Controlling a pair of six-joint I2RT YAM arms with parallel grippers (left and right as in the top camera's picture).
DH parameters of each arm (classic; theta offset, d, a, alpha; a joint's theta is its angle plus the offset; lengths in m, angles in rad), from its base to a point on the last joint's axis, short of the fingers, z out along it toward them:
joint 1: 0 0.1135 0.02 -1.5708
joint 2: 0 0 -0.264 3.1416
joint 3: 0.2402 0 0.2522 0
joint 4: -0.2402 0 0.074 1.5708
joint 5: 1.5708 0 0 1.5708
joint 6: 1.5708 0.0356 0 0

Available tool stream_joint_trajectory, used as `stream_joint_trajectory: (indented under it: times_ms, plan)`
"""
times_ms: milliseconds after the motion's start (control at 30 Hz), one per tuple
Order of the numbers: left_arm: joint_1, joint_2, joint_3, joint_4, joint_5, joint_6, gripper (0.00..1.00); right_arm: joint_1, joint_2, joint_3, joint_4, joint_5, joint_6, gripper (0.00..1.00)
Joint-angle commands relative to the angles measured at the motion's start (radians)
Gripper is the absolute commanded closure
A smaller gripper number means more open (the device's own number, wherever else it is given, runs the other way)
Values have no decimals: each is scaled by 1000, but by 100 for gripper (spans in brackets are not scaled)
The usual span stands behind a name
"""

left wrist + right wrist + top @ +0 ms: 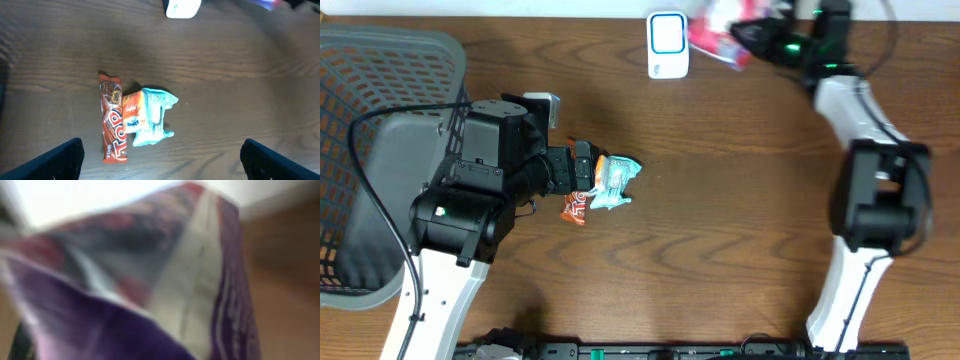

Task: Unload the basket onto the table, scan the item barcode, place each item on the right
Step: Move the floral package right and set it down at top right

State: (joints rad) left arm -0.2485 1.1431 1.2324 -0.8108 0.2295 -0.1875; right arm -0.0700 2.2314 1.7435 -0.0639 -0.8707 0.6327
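The right claw is clamped on a pink-and-purple packet, held just right of the white scanner. Well apart from the scanner, toward the left arm, the left claw hangs spread wide over a red bar, an orange sachet and a teal wrapper on the table.

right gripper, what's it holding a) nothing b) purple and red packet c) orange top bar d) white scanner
b: the right gripper is shut on the purple and red packet beside the white scanner; the orange bar lies on the table.
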Motion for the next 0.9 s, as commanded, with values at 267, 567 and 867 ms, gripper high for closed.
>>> stream_joint_trajectory:
  times_ms: [267,567,867]
  plan:
    - [3,0,17,0,-10,-9,1,-155,-65,10,-509,549,-448,6]
    - [3,0,17,0,-10,-9,1,-158,-123,11,-477,36,-434,1]
    - [3,0,17,0,-10,-9,1,-158,-325,11,-544,92,-400,1]
